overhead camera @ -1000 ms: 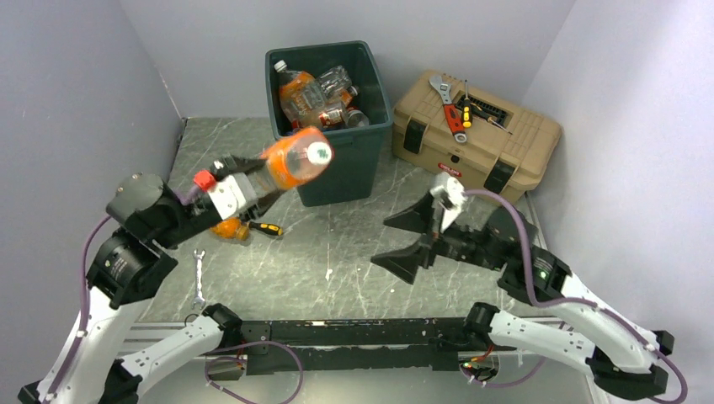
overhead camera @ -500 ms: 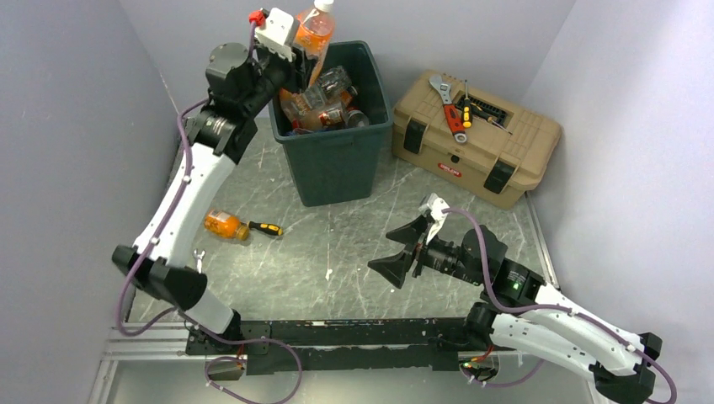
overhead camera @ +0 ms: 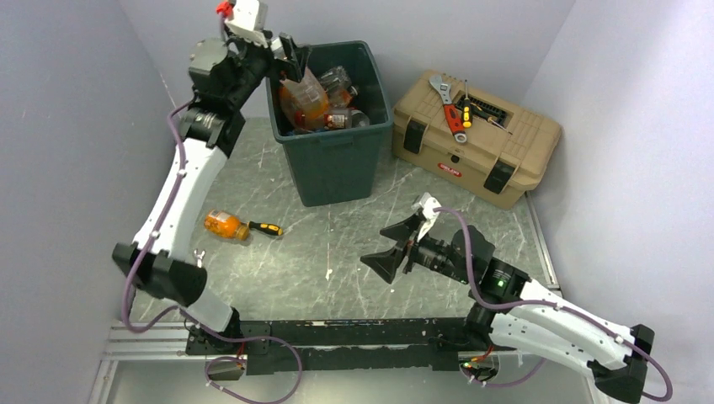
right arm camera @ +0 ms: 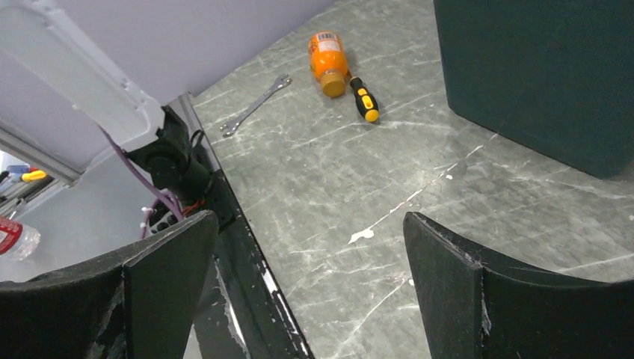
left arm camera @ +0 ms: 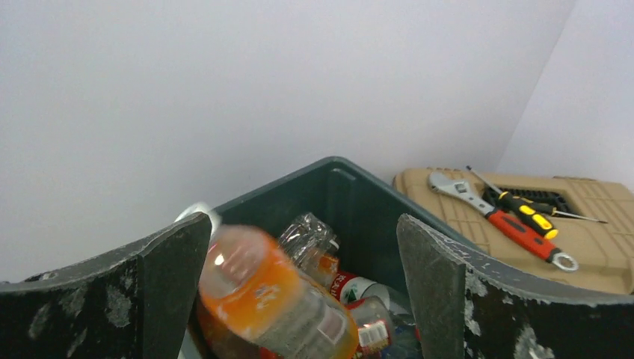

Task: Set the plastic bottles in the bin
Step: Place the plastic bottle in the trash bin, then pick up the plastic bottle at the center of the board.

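The left pincer [overhead camera: 290, 59] [left arm camera: 303, 262] is raised over the far-left corner of the bin [overhead camera: 337, 164] [left arm camera: 351, 202], its jaws spread wide and gripping nothing. In the left wrist view a large orange bottle [overhead camera: 301, 94] [left arm camera: 273, 303] appears blurred in the gap between the fingers [left arm camera: 161, 280], below them and inside the bin's mouth. It lies tilted on a heap of other plastic bottles, among them a crumpled clear bottle [overhead camera: 337, 80] [left arm camera: 310, 235] and one with a red label [left arm camera: 351, 288].

The right pincer [overhead camera: 394, 244] [right arm camera: 310, 254] hangs low over the marbled surface [overhead camera: 337, 244] [right arm camera: 419, 172] in front of the bin, jaws wide apart and empty, turned toward the left side of the surface.

One small orange bottle [overhead camera: 223, 225] [right arm camera: 327, 60] lies on its side on the surface, left of the bin and well apart from both pincers. A yellow-and-black screwdriver [overhead camera: 265, 228] [right arm camera: 365, 99] lies just beside its cap end; whether the two touch cannot be told. A silver wrench [right arm camera: 254, 105] lies nearer the front edge.

Right of the bin stands a tan toolbox [overhead camera: 497, 143] [left arm camera: 598, 239], with a red-handled adjustable wrench [overhead camera: 450, 109] [left arm camera: 516, 224] and some screwdrivers on its lid.
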You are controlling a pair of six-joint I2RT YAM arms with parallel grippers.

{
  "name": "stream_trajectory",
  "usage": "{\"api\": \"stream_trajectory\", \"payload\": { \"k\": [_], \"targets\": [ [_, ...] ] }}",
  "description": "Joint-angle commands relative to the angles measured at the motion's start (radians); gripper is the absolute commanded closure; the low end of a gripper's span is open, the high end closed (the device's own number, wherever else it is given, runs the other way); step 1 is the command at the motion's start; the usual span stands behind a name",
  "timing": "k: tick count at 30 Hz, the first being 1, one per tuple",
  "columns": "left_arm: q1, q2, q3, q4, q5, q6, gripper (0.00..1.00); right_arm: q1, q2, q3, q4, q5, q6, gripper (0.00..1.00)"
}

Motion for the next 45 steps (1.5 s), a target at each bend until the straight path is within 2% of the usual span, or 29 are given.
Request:
{"api": "stream_trajectory", "payload": {
  "k": [1, 4, 8, 12, 17, 23, 27, 30, 39, 45],
  "targets": [
    [-0.003, -0.257, -0.059, 0.095, -0.027, 0.000, 0.01, 0.002, 0.090, -0.012, 0.174, -0.011, 0.001, 0.00],
    [-0.004, -0.447, -0.189, 0.002, -0.115, 0.033, 0.01, 0.006, 0.225, -0.012, 0.297, -0.065, -0.008, 0.00],
    [-0.004, -0.724, -0.400, -0.173, -0.401, 0.058, 0.01, 0.060, 0.526, 0.051, 0.469, -0.099, -0.066, 0.01],
    [-0.003, -0.964, -0.605, -0.336, -0.673, 0.018, 0.01, 0.144, 0.876, 0.265, 0.558, -0.084, -0.158, 0.04],
    [-0.004, -1.176, -0.755, -0.435, -0.833, -0.024, 0.01, 0.168, 1.263, 0.582, 0.576, -0.069, -0.256, 0.05],
    [-0.004, -1.259, -0.766, -0.560, -0.889, -0.063, 0.01, 0.165, 1.578, 0.983, 0.411, -0.102, -0.304, 0.03],
    [-0.004, -1.277, -0.778, -0.575, -0.897, -0.061, 0.01, 0.153, 1.747, 1.246, 0.253, -0.100, -0.308, 0.03],
    [-0.004, -1.288, -0.792, -0.571, -0.886, -0.058, 0.01, 0.140, 1.831, 1.371, 0.177, -0.109, -0.296, 0.05],
    [-0.004, -1.311, -0.850, -0.568, -0.872, -0.063, 0.01, 0.119, 1.955, 1.521, 0.111, -0.099, -0.303, 0.10],
    [-0.004, -1.316, -0.857, -0.574, -0.879, -0.072, 0.01, 0.119, 1.982, 1.528, 0.128, -0.136, -0.314, 0.24]
  ]
}}
